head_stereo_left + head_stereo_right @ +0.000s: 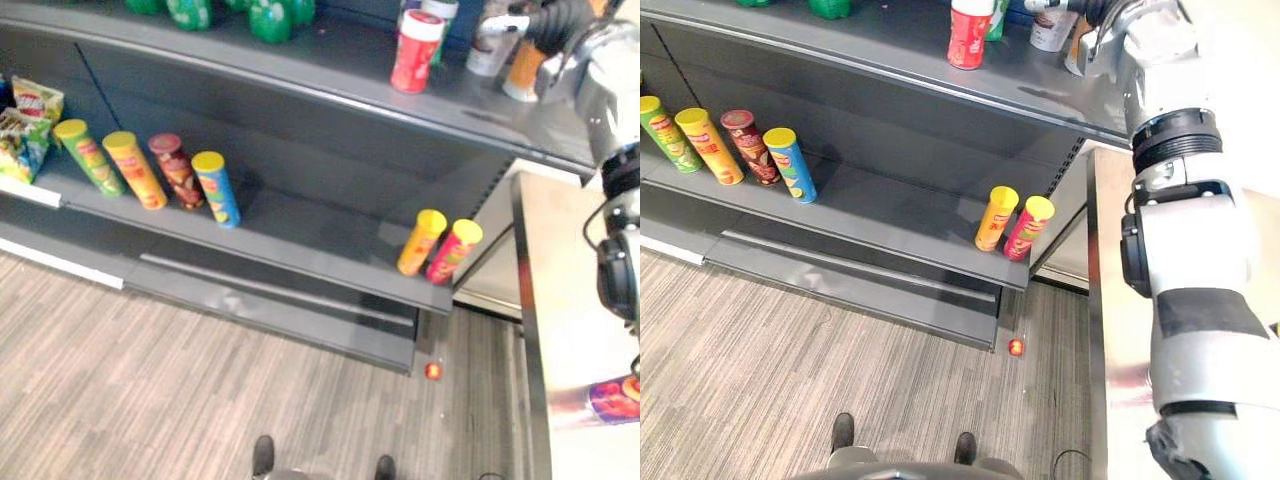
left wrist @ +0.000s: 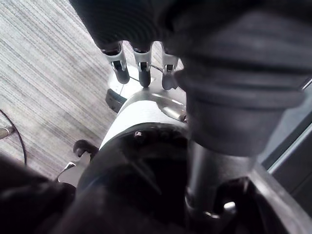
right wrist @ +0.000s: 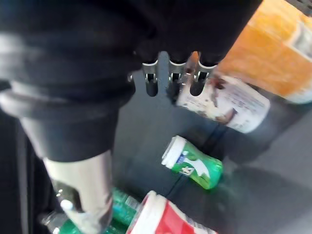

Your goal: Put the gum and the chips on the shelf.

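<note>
My right hand [image 1: 550, 25] is raised to the top shelf [image 1: 330, 70] at its right end, open, with its fingers [image 3: 170, 80] straight. Just past the fingertips stands a white tub [image 3: 222, 105], and I cannot tell if they touch. A green gum bottle [image 3: 192, 163] with a white cap rests on that shelf beyond it, close to a red and white tub [image 1: 415, 50]. Two chip cans, one yellow [image 1: 421, 241] and one pink [image 1: 453, 250], lean at the right end of the middle shelf. My left hand [image 2: 141, 68] hangs open over the floor.
Several more chip cans [image 1: 140, 170] and chip bags [image 1: 25, 125] fill the middle shelf's left part. An orange pack [image 3: 273, 58] sits beside the white tub. A steel table [image 1: 560, 300] at the right bears a colourful chip can [image 1: 615, 400]. A small red thing [image 1: 433, 371] lies on the floor.
</note>
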Robot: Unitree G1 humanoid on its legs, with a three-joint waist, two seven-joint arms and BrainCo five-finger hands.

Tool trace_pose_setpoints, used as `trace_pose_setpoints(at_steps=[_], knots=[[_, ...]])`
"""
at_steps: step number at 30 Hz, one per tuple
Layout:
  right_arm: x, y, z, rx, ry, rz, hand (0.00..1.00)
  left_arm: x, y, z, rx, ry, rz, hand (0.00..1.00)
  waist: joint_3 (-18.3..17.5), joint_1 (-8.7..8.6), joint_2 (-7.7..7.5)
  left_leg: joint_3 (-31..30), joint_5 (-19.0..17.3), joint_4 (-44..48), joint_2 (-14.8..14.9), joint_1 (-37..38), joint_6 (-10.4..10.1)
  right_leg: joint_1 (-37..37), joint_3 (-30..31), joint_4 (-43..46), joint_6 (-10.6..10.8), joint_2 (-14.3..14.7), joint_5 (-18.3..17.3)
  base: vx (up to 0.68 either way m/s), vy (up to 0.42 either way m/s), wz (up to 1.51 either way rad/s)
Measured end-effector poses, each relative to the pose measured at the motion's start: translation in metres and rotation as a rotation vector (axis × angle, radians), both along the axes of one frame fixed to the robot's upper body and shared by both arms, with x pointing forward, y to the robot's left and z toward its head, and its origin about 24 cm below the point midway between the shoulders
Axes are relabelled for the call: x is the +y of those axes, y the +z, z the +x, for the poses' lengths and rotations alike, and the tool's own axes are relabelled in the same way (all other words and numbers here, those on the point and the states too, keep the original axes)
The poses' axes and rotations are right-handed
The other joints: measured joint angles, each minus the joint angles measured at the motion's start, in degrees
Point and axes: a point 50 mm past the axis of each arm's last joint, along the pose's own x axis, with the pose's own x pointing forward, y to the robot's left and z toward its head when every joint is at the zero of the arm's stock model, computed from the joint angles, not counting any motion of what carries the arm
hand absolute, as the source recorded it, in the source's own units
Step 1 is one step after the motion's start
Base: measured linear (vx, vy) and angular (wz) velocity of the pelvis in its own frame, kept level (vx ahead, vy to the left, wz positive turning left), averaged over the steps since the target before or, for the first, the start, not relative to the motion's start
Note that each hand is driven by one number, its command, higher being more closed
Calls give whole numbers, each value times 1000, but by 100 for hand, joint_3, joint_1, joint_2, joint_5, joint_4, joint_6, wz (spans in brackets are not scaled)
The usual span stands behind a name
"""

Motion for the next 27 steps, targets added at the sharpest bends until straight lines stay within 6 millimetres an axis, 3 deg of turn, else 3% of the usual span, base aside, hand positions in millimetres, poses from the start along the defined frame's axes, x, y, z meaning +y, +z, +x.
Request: trace_pose_setpoints(at_steps=[2, 5, 7, 10, 11, 13, 15, 17, 19, 21, 23, 25, 27], knots=[[13, 6, -13, -76, 57, -78, 0, 0, 0, -3, 10, 9, -5, 0, -7, -94, 3, 53, -16, 0, 2, 35, -6, -14, 54, 13, 1, 0, -1, 12, 13, -16], [33, 5, -49, -231, 208, -165, 0, 1, 0, -5, 22, 19, -12, 0, -58, -161, 20, 157, -30, 0, -5, 35, -9, -119, 160, 62, 3, -5, -4, 18, 14, -18], [45, -18, -91, -373, 353, -178, 0, 1, 0, -12, 36, 50, -20, 0, -157, -287, 8, 172, -45, 1, -14, 29, -13, -154, 187, 66, 4, -13, -9, 35, 14, -7], [44, -48, -127, -449, 431, -185, 0, 0, 0, -20, 53, 70, -27, 0, -292, -406, 1, 171, -54, 2, -27, -4, -22, -209, 214, 82, 4, -24, -9, 44, 13, -7], [40, -66, -138, -428, 454, -179, 0, 0, 0, -24, 62, 73, -27, 0, -379, -434, -2, 164, -57, 2, -31, 0, -25, -213, 222, 82, 4, -29, -10, 0, 0, 0], [36, -94, -147, -338, 499, -171, 0, -1, 0, -30, 83, 79, -29, 0, -490, -496, 1, 142, -73, 2, -35, 8, -23, -207, 215, 97, 2, -33, -27, 1, 7, 2], [29, -138, -155, -123, 572, -126, 0, -1, 1, -35, 95, 84, -24, 0, -567, -538, -36, 122, -87, 2, -44, 47, -34, -220, 214, 218, 32, -54, -119, -29, 19, 3], [22, -168, -161, 22, 592, -65, 0, -2, 1, -38, 101, 88, -20, 0, -627, -531, -70, 118, -104, 2, -63, 47, -55, -284, 220, 290, 43, -74, -195, -47, 22, 2], [11, -214, -176, 237, 578, 47, 0, -4, 0, -40, 111, 95, -17, 0, -670, -533, -90, 111, -112, 1, -99, 58, -57, -313, 222, 395, 39, -140, -243, -37, 34, 1], [8, -244, -190, 361, 568, 190, 0, -5, 0, -44, 127, 103, -17, 0, -750, -535, -78, 113, -112, 1, -110, 69, -56, -323, 232, 402, 38, -151, -243, 0, 0, 0], [20, -276, -207, 474, 577, 388, 0, -6, 0, -47, 139, 107, -16, 0, -821, -546, -69, 115, -112, 1, -108, 89, -57, -323, 236, 424, -4, -150, -270, 0, 0, 0], [54, -312, -232, 646, 639, 654, 0, -6, 0, -49, 149, 109, -20, 0, -835, -545, -53, 118, -113, 1, -109, 136, -58, -311, 247, 483, -17, -153, -293, 0, 0, 0], [78, -328, -246, 738, 674, 782, 0, -7, 0, -49, 153, 108, -22, 0, -852, -540, -44, 112, -113, 2, -117, 136, -59, -312, 248, 493, -16, -164, -293, 0, 0, 0]])
